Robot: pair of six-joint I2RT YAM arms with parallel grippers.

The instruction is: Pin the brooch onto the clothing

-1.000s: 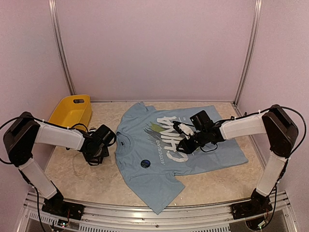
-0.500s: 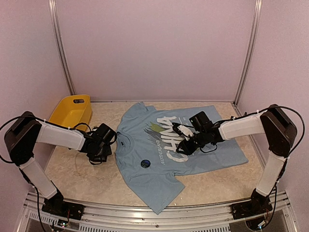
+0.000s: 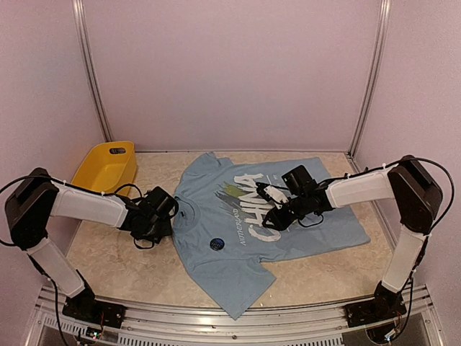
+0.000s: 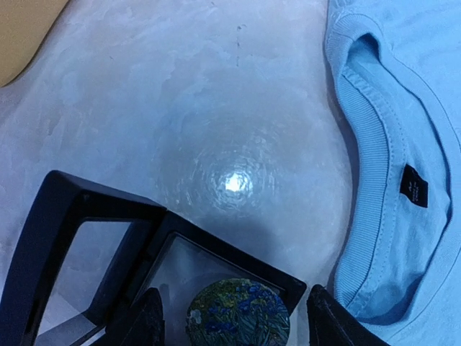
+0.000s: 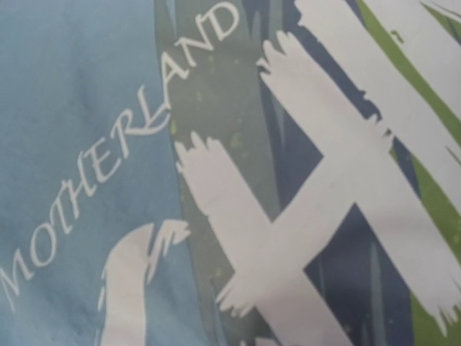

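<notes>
Table (image 3: 108, 256): T-shirt (image 3: 209, 209), yellow bin (image 3: 127, 173), black case (image 4: 108, 199)

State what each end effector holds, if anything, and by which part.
The left end effector holds nothing: its fingers stand either side of the brooch in its black case, not touching. The right end effector holds nothing either.

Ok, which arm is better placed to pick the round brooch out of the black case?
Left. The left fingers stand open either side of the brooch in its black case; the right fingers are over the lettering on the T-shirt, away from the case.
</notes>
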